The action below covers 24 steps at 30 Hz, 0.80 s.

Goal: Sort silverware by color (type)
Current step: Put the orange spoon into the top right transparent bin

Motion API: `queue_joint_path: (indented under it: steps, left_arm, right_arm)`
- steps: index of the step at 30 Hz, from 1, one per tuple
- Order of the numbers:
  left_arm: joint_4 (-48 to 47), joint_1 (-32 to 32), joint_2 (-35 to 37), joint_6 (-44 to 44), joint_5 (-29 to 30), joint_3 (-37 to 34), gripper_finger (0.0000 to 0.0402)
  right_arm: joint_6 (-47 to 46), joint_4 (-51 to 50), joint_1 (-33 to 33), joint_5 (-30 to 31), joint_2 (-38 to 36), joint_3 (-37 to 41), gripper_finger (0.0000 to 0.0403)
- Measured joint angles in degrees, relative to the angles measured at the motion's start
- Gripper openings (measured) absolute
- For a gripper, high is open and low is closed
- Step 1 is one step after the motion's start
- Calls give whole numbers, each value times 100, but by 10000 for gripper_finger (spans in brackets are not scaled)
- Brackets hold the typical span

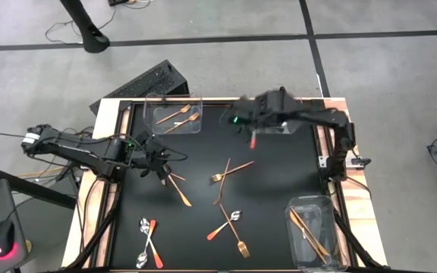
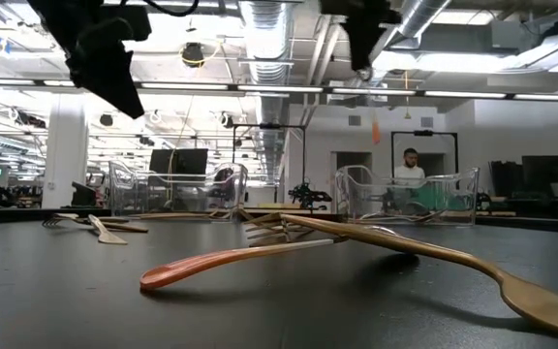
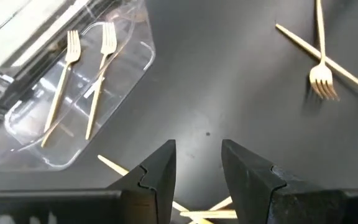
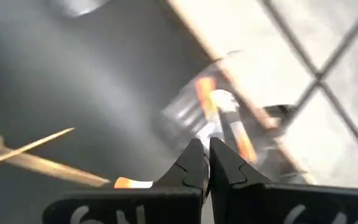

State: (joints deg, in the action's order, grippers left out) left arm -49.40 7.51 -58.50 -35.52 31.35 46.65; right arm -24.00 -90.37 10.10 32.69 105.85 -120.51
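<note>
My right gripper [image 1: 253, 133] hangs above the table's far middle, beside the far right clear bin [image 4: 229, 124], which holds red-handled spoons. It is shut on a red-handled spoon [image 1: 253, 141]. My left gripper [image 3: 197, 163] is open above the left part of the mat, just over some gold sticks [image 3: 199, 213] lying flat. The far left bin [image 1: 177, 114] holds two gold forks [image 3: 82, 81]. More forks, sticks and spoons lie flat on the mat: a crossed pair [image 1: 230, 171], a spoon [image 1: 226, 224], a fork [image 1: 241, 245] and spoons [image 1: 147, 243]. My right gripper pinches the spoon between its two shut fingers, which point down from above. The fingers hide the place of contact. The orange-red handle [image 4: 129, 183] sticks out past one finger, and the spoon is lifted clear of the mat.
A third clear bin [image 1: 313, 239] at the near right corner holds gold sticks. A dark box [image 1: 154, 82] lies beyond the table's far left edge. Bare black mat [image 1: 279, 182] lies between the middle and the right edge. A person [image 2: 410, 167] sits far behind the table.
</note>
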Motion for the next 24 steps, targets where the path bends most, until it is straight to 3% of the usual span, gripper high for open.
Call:
queue_joint_path:
  steps: [8,12,15,22,24]
  left_arm:
    - [46,-240,0,-472,151,0,118]
    - [91,-338,0,-713,362,0,118]
    - [132,-429,0,-868,393,0,118]
    - [148,-486,0,-1265,357,0,118]
    - [145,-484,0,-1395,346,0,118]
  right_arm:
    - [295,72,1469,487,-179,1,17]
    - [-126,56,2103,545,-130,20,22]
    - [-340,510,2472,828,-151,461,26]
    - [-167,2747,3154,-647,-571,2186,25]
    - [-192,3250,3228,-685,-704,2539,25]
